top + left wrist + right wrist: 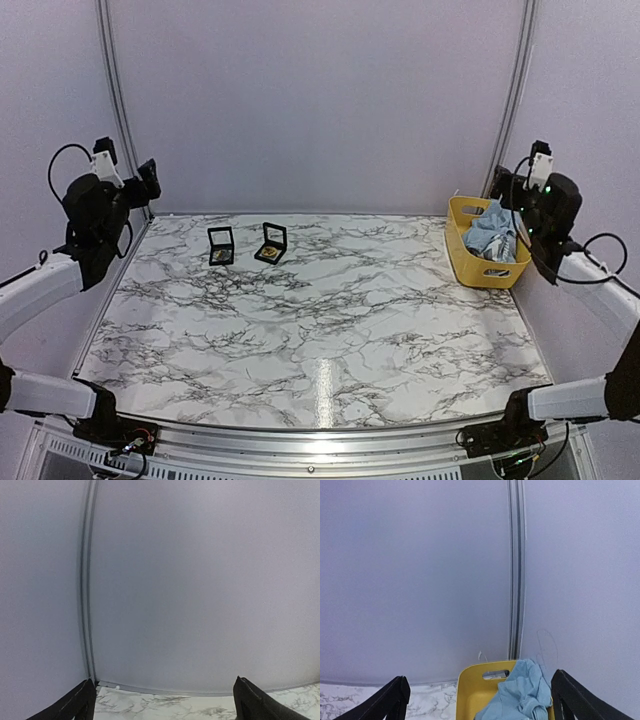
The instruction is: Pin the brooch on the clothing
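**While both arms move, nothing is pinned yet**

Since neither arm touches anything, count the task as not begun. Your left gripper (165,702) hangs high at the far left corner, jaws spread wide and empty, facing the back wall. Your right gripper (480,695) sits high at the far right, jaws also wide and empty, looking level out over the yellow basket (458,250).

The shirt (490,232) lies crumpled inside that basket at the far right edge of the table (320,340). It is not spread out. Two small black boxes (221,244) (271,242) stand open side by side at the far left-centre of the table, well apart from the basket.

Left to do, as you should judge it: get the shirt out and flat, take the brooch from its box, then pin it.

Hard to make out:
- each box shows a gold speck, too small to say which is the brooch, or whether both are
- the shirt's print is hidden in its folds
- the left wrist view shows only wall and a strip of table
- the basket's lower half is cut off in the right wrist view
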`<state>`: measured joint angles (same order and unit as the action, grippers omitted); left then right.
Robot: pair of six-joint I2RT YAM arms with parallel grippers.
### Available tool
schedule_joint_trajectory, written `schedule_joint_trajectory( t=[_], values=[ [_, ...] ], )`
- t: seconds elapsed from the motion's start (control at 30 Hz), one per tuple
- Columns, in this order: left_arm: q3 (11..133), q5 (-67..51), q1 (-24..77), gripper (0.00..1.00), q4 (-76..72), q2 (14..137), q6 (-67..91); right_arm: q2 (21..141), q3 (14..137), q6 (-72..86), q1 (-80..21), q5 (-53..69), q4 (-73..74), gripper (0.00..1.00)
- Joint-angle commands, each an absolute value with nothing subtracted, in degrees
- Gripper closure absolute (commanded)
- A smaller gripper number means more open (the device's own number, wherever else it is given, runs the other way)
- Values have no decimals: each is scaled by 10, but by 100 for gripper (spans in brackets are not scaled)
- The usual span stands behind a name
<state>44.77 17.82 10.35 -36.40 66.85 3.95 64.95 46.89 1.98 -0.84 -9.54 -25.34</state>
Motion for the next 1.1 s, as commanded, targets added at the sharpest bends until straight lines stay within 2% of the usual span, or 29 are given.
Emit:
schedule_joint_trajectory(
  t=[0.0, 0.17, 0.4, 0.5, 0.57, 0.6, 0.63, 0.67, 0.7, 0.9, 1.07],
  values=[
    [535, 124, 184, 1, -162, 667, -41, 765, 665, 66, -10, -176, 142, 5],
    [612, 50, 228, 1, 27, 708, -46, 962, 860, 66, 9, -233, 296, 5],
    [579, 24, 263, 2, 72, 685, -79, 1195, 1022, 79, 57, -214, 386, 9],
    [571, 21, 264, 2, 73, 679, -84, 1286, 1089, 68, 59, -187, 426, 18],
    [571, 22, 264, 1, 78, 679, -87, 1332, 1134, 69, 61, -196, 459, 38],
    [573, 23, 264, 1, 81, 678, -86, 1334, 1147, 71, 61, -212, 466, 56],
    [574, 22, 265, 1, 83, 676, -85, 1323, 1151, 73, 61, -230, 463, 78],
    [573, 19, 265, 1, 83, 674, -84, 1304, 1149, 73, 62, -247, 450, 94],
    [574, 16, 265, 1, 83, 671, -84, 1280, 1142, 70, 61, -261, 431, 100],
    [588, 14, 265, 1, 82, 662, -73, 1123, 1162, -42, 19, -275, 340, 100],
    [578, 45, 265, 1, 41, 642, -61, 999, 1160, -164, -132, -189, 305, 100]
  ],
)
